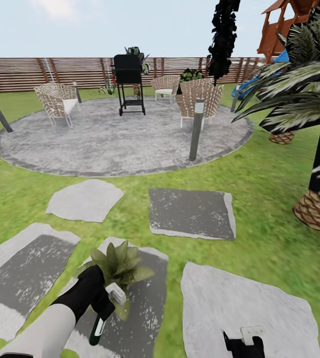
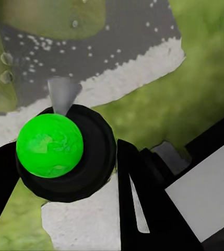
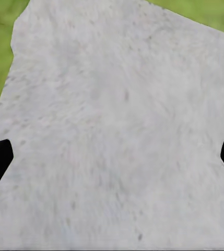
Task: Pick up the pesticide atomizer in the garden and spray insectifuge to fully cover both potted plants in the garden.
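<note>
Pesticide atomizer (image 1: pixel 111 301) — off the ground, held in the left gripper (image 1: pixel 100 298), black and green head up beside the leaves, dark green handle loop hanging below the fingers. In the left wrist view the atomizer (image 2: pixel 59 151) sits between the black fingers, which are closed round it; green round part faces the camera. Pickup judged done.

Potted plant (image 1: pixel 118 266) — low rosette on a grey stepping stone (image 1: pixel 147 298), nozzle just beside it. Spray droplets discernible on the leaves, but full coverage cannot be judged. A second low rosette I cannot identify here; likely still to be found and sprayed.

Right gripper (image 3: pixel 112 157) — fingers spread wide, holding nothing, over a pale stone (image 1: pixel 244 298). Beyond: lawn (image 1: pixel 264 199), round patio (image 1: pixel 125 141), fence (image 1: pixel 31 72).
</note>
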